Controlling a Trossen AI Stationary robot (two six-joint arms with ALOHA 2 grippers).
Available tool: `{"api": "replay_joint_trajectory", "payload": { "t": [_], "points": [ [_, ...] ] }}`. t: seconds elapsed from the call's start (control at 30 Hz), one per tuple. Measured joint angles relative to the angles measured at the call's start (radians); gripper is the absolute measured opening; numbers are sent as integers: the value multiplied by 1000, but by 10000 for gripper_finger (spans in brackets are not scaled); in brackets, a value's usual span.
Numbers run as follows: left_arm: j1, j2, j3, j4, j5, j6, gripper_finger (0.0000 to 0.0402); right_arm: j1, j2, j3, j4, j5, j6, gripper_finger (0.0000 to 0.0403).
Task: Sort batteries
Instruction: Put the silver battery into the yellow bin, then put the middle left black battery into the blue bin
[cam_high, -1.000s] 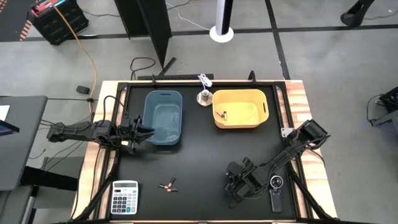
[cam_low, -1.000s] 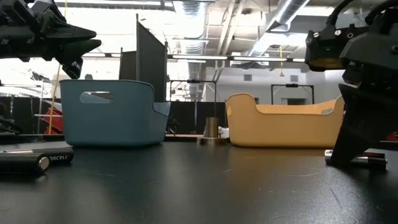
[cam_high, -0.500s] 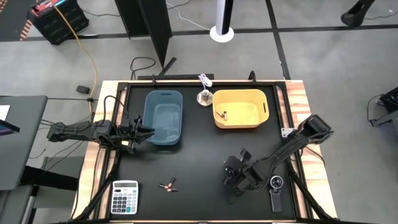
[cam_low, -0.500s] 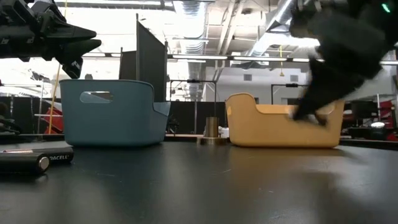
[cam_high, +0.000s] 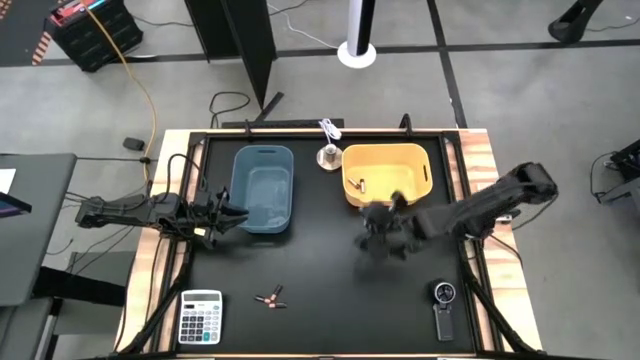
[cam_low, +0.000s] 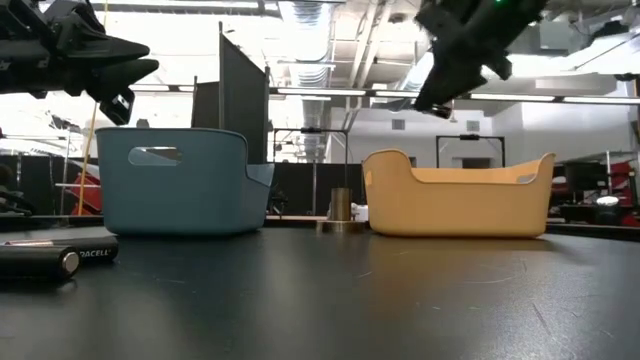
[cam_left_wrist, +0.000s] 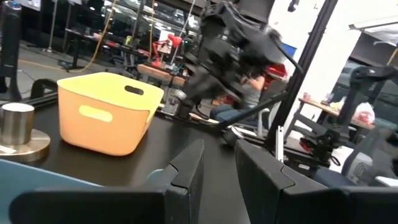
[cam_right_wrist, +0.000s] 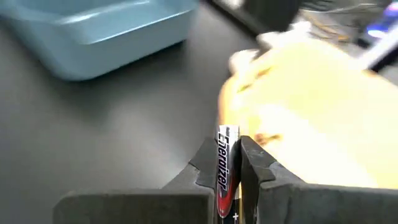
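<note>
My right gripper (cam_high: 380, 232) hangs above the table just near of the yellow bin (cam_high: 386, 175) and is shut on a slender silvery battery (cam_right_wrist: 226, 167) with black and red print. In the low view my right gripper (cam_low: 440, 98) is high above the yellow bin (cam_low: 458, 205). My left gripper (cam_high: 240, 212) hovers at the left side of the blue bin (cam_high: 262, 190), its fingers a narrow gap apart (cam_left_wrist: 219, 180). A few small batteries (cam_high: 268, 297) lie on the table's near part, and these batteries (cam_low: 45, 260) show at the low view's left. Two batteries lie in the yellow bin. My right gripper pinches the slender battery between its two fingers (cam_right_wrist: 252, 163), which press on its long sides. The battery lies along the fingers, and its silver end (cam_right_wrist: 226, 134) sticks out past the fingertips. It is lifted clear of the table.
A calculator (cam_high: 201, 317) sits at the near left corner. A black device with a round dial (cam_high: 445, 308) lies at the near right. A small metal cylinder (cam_high: 327, 155) with a white cord stands between the two bins at the far edge.
My right gripper has risen from the table beside the black device and swung toward the far edge, up to the yellow bin, carrying the slender battery that lay on the table by its fingers a second ago. My left arm has kept still.
</note>
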Motion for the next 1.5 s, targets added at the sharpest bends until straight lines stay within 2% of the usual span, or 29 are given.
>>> {"api": "replay_joint_trajectory", "payload": {
  "t": [0.2,0.37,0.6,0.73,0.9,1.07,1.3,1.5],
  "points": [
    [-14,3,0,-2,3,62,88,-232,-81,0,-59,-19,-127,45],
    [-45,3,0,6,3,166,115,-369,-93,0,-61,-94,-225,92],
    [-83,26,10,-9,0,271,179,-410,-93,0,19,-105,-352,203],
    [-113,96,51,-7,-1,322,199,-395,-93,1,128,-105,-460,238],
    [-155,267,134,-11,-49,331,200,-352,-102,2,244,-105,-569,242],
    [-211,522,277,-76,-130,243,190,-276,-139,2,311,-105,-645,233],
    [-333,911,576,-369,-202,109,174,-131,-200,2,331,-105,-674,226],
    [-445,1186,818,-624,-211,-31,171,-57,-206,2,328,-100,-686,226]
  ]
}}
